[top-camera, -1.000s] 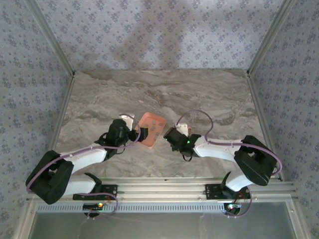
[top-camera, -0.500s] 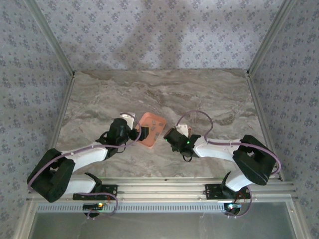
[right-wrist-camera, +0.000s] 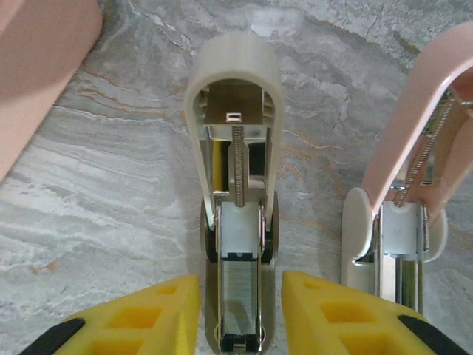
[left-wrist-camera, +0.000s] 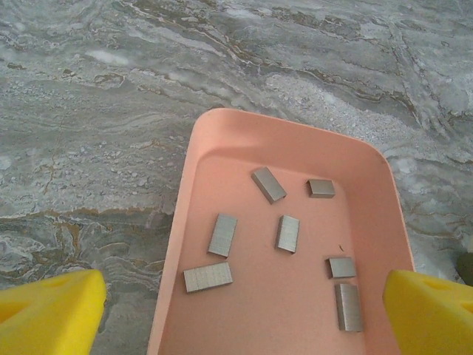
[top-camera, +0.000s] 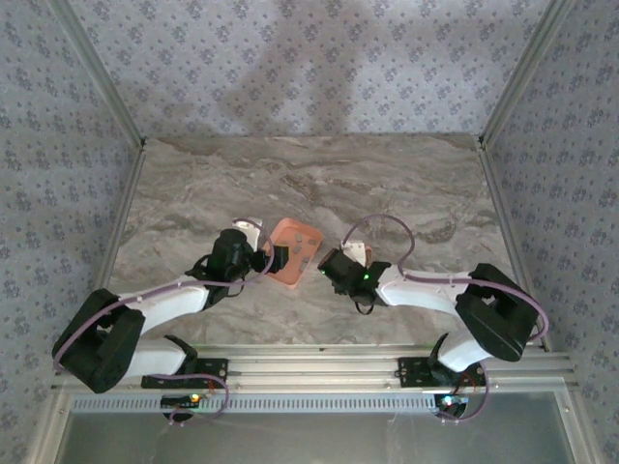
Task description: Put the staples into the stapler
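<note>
L fingers (top-camera: 277,258) wide open: one yellow tip each side of the near end of the salmon tray (left-wrist-camera: 194,159), not touching it afaict. Staples (left-wrist-camera: 288,233): 7 loose grey strips flat on tray floor, just ahead of & between L tips, scattered, none overlapping. Tray sits on marble worktop (left-wrist-camera: 89,111)

R fingers (top-camera: 327,264) narrow, one tip either side of the stapler (right-wrist-camera: 233,81) rear end. I see a thin dark gap each side on R wrist cam, so I read it as not clamped. Stapler lies on worktop, lengthwise straight ahead of R tips, cream cover swung open away from them, spring + metal channel exposed. Grey ribbed strip sits in the channel right between the tips. 2nd stapler (right-wrist-camera: 414,126), pink top / white base, just right of R tips, alongside the 1st and apart from it, top raised, spring showing. Tray corner is ahead-left of R tips, apart from stapler
</note>
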